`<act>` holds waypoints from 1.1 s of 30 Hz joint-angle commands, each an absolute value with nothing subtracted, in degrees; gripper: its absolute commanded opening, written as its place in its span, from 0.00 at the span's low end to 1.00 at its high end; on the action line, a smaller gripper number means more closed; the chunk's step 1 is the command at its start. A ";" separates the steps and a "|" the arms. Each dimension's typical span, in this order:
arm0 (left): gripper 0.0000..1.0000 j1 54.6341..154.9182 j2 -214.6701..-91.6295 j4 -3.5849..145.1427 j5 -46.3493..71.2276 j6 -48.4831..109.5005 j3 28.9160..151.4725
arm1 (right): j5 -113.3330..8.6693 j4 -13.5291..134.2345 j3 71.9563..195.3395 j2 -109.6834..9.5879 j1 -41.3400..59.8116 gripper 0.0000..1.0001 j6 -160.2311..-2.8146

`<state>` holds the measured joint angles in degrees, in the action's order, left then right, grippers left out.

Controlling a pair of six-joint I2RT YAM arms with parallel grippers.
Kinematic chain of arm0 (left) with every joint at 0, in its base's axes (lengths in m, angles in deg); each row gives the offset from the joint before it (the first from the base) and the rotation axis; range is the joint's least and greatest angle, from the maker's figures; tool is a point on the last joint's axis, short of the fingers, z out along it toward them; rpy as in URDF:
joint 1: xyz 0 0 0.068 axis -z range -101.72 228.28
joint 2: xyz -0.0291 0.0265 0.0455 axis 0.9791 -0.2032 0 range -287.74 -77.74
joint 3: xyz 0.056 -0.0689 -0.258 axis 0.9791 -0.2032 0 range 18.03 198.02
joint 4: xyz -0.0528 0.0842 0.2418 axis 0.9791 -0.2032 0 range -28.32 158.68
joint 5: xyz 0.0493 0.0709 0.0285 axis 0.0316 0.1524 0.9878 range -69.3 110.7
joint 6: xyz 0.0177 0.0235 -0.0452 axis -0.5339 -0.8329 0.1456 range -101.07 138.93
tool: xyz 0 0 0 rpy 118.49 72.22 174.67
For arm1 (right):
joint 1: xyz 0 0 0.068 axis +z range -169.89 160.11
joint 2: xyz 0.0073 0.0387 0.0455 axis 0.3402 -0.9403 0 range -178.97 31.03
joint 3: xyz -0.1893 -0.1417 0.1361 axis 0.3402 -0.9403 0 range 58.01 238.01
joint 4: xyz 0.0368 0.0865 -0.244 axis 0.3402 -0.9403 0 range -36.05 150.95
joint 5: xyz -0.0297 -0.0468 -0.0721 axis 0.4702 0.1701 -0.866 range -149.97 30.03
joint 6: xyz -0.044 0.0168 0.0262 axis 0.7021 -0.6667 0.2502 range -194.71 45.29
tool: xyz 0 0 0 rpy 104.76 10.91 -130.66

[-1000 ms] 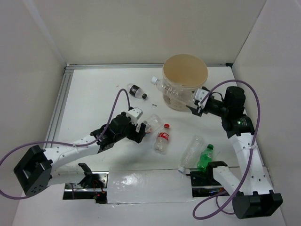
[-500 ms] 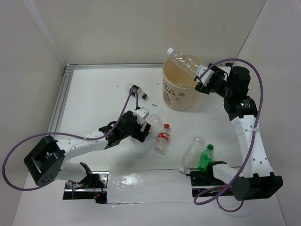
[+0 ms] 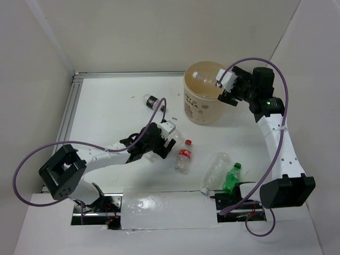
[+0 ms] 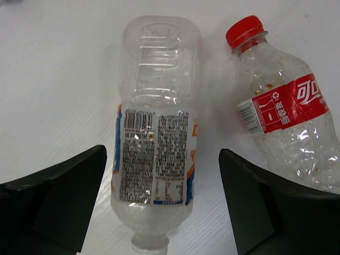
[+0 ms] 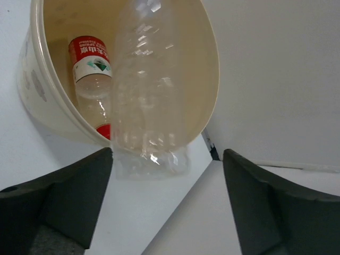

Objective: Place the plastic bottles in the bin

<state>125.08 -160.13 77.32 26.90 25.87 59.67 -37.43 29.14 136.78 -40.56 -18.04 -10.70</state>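
The beige bin [image 3: 197, 109] stands at the back of the table. My right gripper [image 3: 223, 89] is open above the bin's right rim. A clear bottle [image 5: 149, 90] hangs loose between its fingers, touching neither, with its top down inside the bin [image 5: 32, 79]. It also shows in the top view [image 3: 204, 76]. A red-labelled bottle [image 5: 90, 71] lies in the bin. My left gripper [image 4: 162, 154] is open and straddles a clear bottle with a printed label [image 4: 154, 133] that lies on the table. A red-capped bottle [image 4: 281, 111] lies just to its right.
A dark-labelled bottle [image 3: 152, 101] lies left of the bin. The red-capped bottle [image 3: 183, 158], a clear bottle [image 3: 215, 170] and a green bottle [image 3: 231, 177] lie near the front of the table. White walls close in the table on three sides.
My right gripper moved the clear bottle further over the bin and opened; the bottle now drops in. My left gripper reached further right over the labelled bottle.
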 commanded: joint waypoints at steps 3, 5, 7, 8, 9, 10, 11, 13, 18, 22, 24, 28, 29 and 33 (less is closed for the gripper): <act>1.00 124.25 -163.78 80.36 25.09 22.44 64.08 | -37.92 29.48 139.66 -40.34 -18.31 1.00 -12.74; 1.00 124.24 -164.84 79.76 25.09 21.22 65.48 | -37.91 29.48 139.66 -40.33 -18.31 1.00 -14.06; 1.00 123.72 -166.42 79.05 23.87 20.61 66.97 | -37.30 28.87 140.19 -39.28 -18.31 1.00 -15.56; 1.00 123.11 -167.12 79.05 23.86 19.90 67.50 | -36.34 28.87 140.19 -39.28 -18.31 1.00 -18.08; 1.00 123.10 -168.69 78.35 23.26 19.90 68.64 | -35.55 28.35 140.19 -38.50 -18.31 1.00 -19.32; 1.00 122.40 -169.58 78.34 23.25 19.29 69.17 | -33.28 26.95 140.19 -37.44 -18.92 1.00 -20.47; 1.00 122.40 -170.46 77.82 22.55 19.28 69.70 | -31.95 26.15 139.41 -36.74 -18.92 1.00 -22.83; 0.93 121.17 -173.61 76.24 20.45 18.67 71.72 | -28.70 23.70 137.65 -35.42 -18.92 1.00 -23.64; 0.53 120.55 -176.01 72.10 14.29 18.14 74.19 | -17.89 14.82 129.92 -30.06 -18.92 0.84 -24.35; 0.02 120.55 -173.20 69.48 12.36 18.14 74.19 | -12.61 12.26 125.35 -26.89 -18.92 0.64 -26.89; 0.00 120.55 -167.52 67.63 11.57 18.93 76.72 | -12.08 12.26 122.72 -25.49 -18.92 0.51 -29.70; 0.00 122.92 -156.79 65.51 10.94 19.54 83.38 | -13.57 13.39 118.23 -23.90 -19.45 0.34 -33.58; 0.00 122.93 -155.71 65.51 10.94 19.54 85.42 | -14.09 13.40 117.17 -23.12 -19.45 0.34 -34.27; 0.00 122.93 -156.66 68.66 8.23 20.77 96.84 | -17.42 17.69 113.65 -21.70 -19.45 0.82 -41.64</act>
